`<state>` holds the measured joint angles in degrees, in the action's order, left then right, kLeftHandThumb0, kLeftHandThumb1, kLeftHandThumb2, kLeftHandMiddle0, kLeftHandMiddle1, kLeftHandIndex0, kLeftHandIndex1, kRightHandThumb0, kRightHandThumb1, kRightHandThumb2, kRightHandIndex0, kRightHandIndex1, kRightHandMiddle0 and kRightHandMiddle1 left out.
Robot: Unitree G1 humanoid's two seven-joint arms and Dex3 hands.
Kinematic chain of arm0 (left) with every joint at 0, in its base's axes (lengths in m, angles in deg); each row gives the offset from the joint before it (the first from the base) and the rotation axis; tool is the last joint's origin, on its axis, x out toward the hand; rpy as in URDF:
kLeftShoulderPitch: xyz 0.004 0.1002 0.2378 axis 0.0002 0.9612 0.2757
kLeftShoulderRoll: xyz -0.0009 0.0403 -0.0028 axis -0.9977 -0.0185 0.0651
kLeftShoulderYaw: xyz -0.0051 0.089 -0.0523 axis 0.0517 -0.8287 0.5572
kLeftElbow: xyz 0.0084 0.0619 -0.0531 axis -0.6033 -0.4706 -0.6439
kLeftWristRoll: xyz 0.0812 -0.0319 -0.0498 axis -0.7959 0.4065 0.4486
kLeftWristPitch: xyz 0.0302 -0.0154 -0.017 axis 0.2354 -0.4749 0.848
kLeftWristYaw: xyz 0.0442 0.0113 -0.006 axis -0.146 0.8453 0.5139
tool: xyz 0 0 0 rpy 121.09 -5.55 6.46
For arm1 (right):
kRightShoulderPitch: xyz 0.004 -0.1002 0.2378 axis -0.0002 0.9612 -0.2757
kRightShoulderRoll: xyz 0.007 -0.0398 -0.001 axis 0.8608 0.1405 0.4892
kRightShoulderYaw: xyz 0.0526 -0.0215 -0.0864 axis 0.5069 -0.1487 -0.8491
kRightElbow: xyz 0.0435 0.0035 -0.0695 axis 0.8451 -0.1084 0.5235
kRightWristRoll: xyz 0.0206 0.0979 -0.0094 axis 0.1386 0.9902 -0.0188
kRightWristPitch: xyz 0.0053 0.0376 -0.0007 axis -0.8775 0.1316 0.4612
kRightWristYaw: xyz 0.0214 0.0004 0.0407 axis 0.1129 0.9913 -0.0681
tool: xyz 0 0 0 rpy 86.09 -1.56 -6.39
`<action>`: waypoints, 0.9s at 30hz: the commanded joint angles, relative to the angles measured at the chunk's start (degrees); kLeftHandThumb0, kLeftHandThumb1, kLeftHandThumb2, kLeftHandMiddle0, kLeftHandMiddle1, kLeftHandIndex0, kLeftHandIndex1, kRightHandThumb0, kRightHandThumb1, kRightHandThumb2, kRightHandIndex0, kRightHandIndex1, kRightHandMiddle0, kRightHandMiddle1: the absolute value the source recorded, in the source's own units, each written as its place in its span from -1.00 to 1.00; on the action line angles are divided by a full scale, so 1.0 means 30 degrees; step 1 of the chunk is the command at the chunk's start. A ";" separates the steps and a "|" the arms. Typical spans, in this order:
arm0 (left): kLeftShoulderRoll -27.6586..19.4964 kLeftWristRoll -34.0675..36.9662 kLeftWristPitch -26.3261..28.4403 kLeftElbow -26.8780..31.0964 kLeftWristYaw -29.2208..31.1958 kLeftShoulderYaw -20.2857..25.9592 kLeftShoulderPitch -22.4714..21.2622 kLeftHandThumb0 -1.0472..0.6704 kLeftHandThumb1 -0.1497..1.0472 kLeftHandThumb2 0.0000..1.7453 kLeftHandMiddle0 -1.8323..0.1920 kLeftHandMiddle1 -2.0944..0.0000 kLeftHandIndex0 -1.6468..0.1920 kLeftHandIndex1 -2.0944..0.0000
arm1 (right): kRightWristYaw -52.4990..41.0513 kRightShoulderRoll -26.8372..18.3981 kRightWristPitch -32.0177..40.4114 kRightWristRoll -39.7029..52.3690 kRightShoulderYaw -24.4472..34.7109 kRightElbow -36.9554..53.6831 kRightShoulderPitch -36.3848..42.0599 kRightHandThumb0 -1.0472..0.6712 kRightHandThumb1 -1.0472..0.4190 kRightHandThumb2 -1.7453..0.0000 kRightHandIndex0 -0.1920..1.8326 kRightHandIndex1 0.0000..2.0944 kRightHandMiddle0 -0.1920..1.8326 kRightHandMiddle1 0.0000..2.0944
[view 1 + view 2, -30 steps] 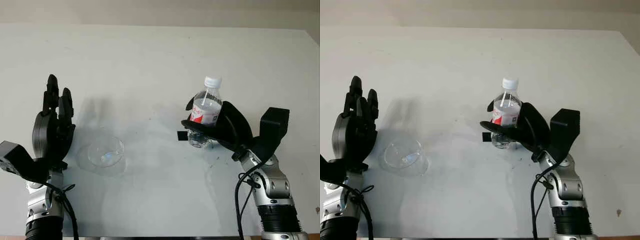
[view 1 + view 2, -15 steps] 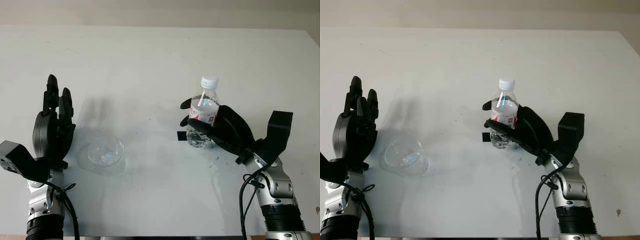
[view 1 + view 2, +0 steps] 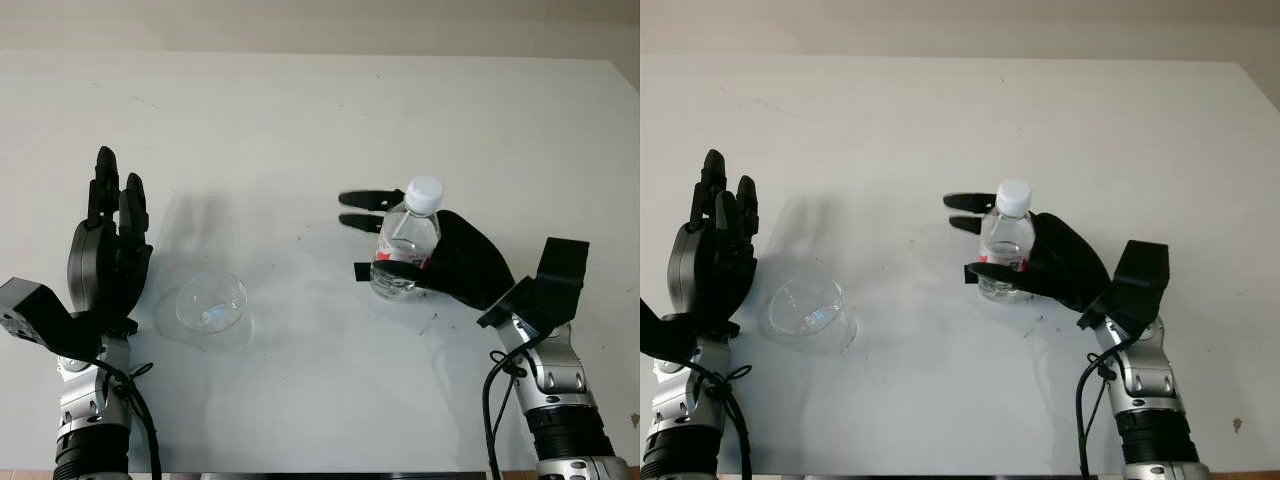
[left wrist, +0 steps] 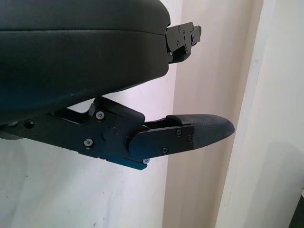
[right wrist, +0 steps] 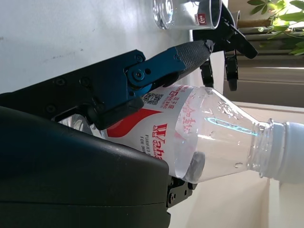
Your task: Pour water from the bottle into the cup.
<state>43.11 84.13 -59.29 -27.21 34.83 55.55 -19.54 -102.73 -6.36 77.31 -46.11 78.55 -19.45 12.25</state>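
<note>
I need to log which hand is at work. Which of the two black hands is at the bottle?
The right hand, around the capped bottle standing on the table. The left hand is open, upright beside the cup.

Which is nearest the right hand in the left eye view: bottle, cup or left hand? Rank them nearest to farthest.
1. Bottle: upright, inside the right hand.
2. Cup: on the table, toward the left.
3. Left hand: raised, open, beyond the cup.

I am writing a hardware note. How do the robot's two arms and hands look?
Both hands, left hand and right hand, have glossy black shells and black jointed fingers. The forearms are silver metal with black ribbed cuffs, black wrist blocks, and loose black cables alongside.
</note>
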 commanded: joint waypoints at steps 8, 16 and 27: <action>0.0047 0.0194 -0.0317 -0.0585 0.0308 0.0045 0.0005 -0.65 1.00 -0.40 0.97 0.95 0.99 0.96 | 0.0367 -0.0052 -0.1001 0.0055 0.0201 -0.0663 0.0010 -0.69 -0.80 0.94 -0.92 -0.99 -0.84 -0.95; 0.0054 0.0010 -0.0399 -0.0851 0.0142 0.0003 -0.0161 -0.65 1.00 -0.40 0.97 0.95 0.97 0.95 | 0.0614 0.0048 -0.2598 0.0212 0.0559 -0.1774 0.0153 -0.77 -0.80 0.94 -1.00 -1.00 -1.00 -1.00; 0.0007 -0.0111 -0.0837 -0.1364 0.0297 -0.0047 -0.0428 -0.65 1.00 -0.39 0.97 0.95 0.96 0.94 | 0.0578 0.0624 -0.4908 0.1055 0.0986 -0.2380 0.0392 -0.84 -0.88 0.93 -1.00 -1.00 -1.00 -1.00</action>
<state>42.76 84.13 -60.94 -29.99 35.53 55.58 -21.41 -101.29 -4.83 63.76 -43.57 80.85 -27.96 12.53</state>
